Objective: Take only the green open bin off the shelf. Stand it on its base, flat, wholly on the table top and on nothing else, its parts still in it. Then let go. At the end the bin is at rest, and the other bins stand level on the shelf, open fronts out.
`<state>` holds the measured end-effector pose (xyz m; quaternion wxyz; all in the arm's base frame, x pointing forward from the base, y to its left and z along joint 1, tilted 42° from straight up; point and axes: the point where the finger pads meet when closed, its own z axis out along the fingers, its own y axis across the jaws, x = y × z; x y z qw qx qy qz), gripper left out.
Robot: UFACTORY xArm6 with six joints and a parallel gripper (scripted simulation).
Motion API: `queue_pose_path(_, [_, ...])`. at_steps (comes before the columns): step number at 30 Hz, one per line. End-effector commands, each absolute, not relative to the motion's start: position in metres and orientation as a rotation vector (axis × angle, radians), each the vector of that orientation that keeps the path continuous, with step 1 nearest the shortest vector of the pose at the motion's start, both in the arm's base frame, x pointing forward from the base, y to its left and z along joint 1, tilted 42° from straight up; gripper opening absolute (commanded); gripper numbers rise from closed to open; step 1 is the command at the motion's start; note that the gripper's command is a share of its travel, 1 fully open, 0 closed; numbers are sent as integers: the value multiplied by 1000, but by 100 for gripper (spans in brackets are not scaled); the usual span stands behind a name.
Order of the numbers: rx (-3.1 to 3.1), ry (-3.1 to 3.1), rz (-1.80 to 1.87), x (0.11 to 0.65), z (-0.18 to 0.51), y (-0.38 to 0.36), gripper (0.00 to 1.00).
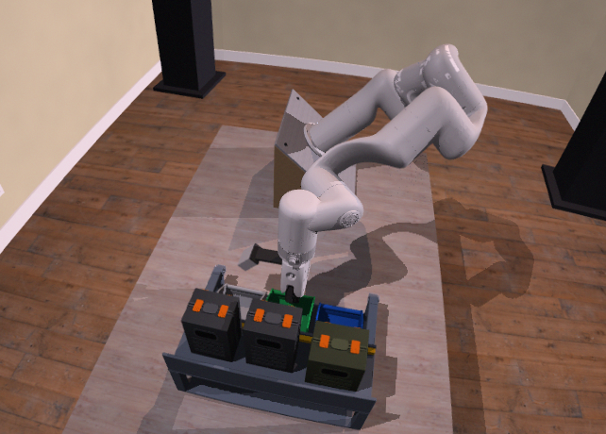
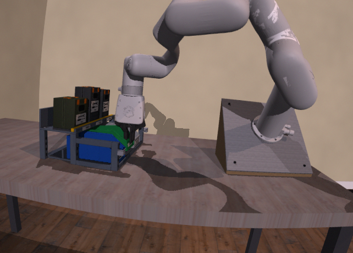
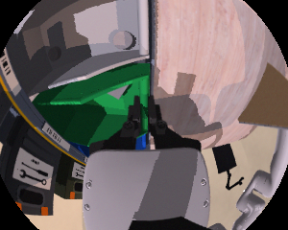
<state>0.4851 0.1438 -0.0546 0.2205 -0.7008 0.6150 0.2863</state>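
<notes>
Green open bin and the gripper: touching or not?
Touching. The wrist view shows the gripper with its fingers closed on the front wall of the green open bin.
</notes>
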Motion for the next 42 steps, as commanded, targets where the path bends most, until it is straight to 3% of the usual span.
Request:
queue_pose_path(1, [-1937,1700,788,487,-52,142,0])
queue_pose_path(42, [-1937,1700,788,427,-50,133,0])
